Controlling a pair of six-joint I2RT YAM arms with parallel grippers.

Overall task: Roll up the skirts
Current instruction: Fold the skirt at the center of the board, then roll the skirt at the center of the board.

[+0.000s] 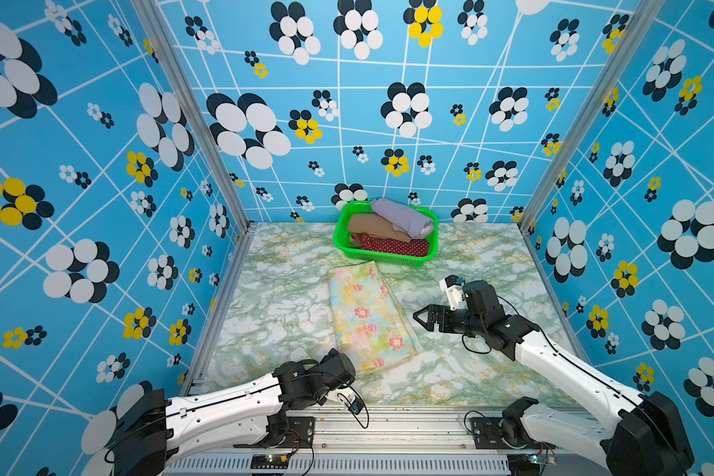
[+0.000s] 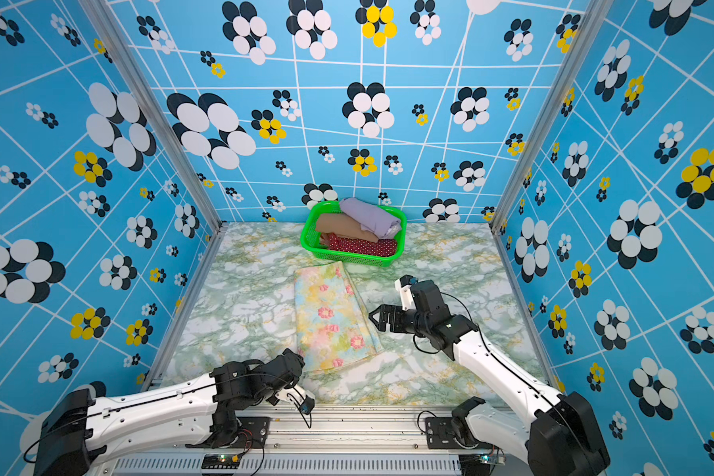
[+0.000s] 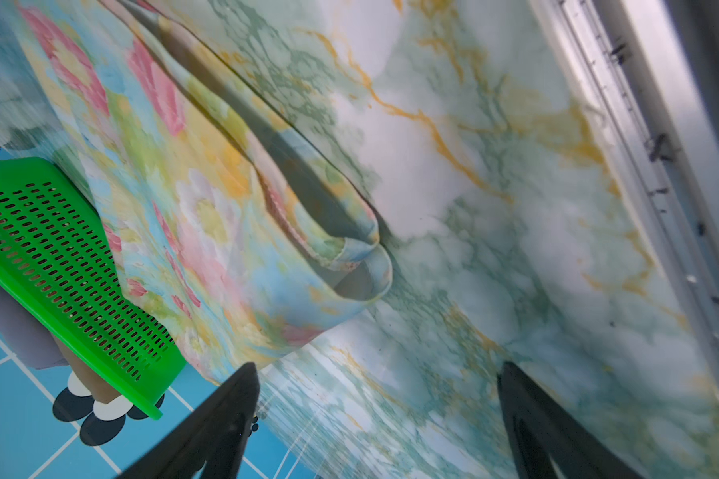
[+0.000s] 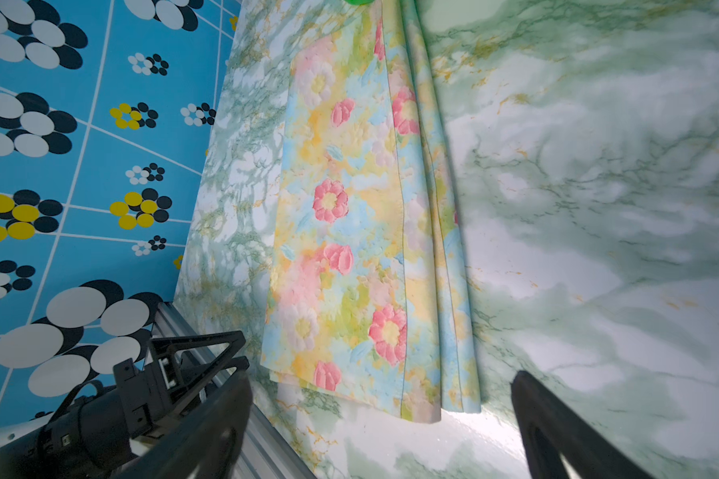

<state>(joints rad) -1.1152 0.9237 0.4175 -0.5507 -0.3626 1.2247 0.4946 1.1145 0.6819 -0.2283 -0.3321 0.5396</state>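
Left end effector point(image 3: 378, 369) stands spread and empty, just beside the lower-left corner of the skirts point(image 1: 367, 317). Right end effector point(image 1: 419, 318) is spread too, holding nothing, just right of the cloth. The skirts lie folded in a long strip mid-frame on the worktop point(image 1: 273, 296), with the upper end just beside the green basket point(image 1: 384, 257).
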